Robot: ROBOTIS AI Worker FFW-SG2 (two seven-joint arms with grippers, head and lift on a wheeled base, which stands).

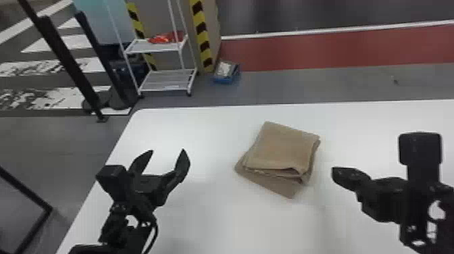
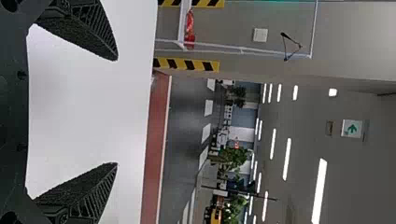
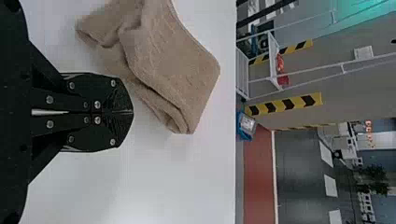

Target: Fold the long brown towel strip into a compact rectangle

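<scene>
Towel (image 1: 280,145) folded small, but its lowest layer lay askew

From where I stood, the folding looked all but finished, and squaring up seemed the step in hand. Taking the towel as a clock's centre, with the robot at six, it lay on the white surface (image 1: 202,219) as a small stack of layers. The bottom layer stuck out towards seven o'clock, and the edges drooped unevenly near five.

The left hand (image 1: 168,150) waited at nine o'clock, fingers spread, with nothing between them. The right hand (image 3: 130,112) was at about four, fingers together, near the cloth and gripping none of it.

As I judged it, the next move called for nudging that stray layer into line and pressing the stack flat, without dragging the top folds loose.

I could make out no brand, label or lettering on the towel.
</scene>
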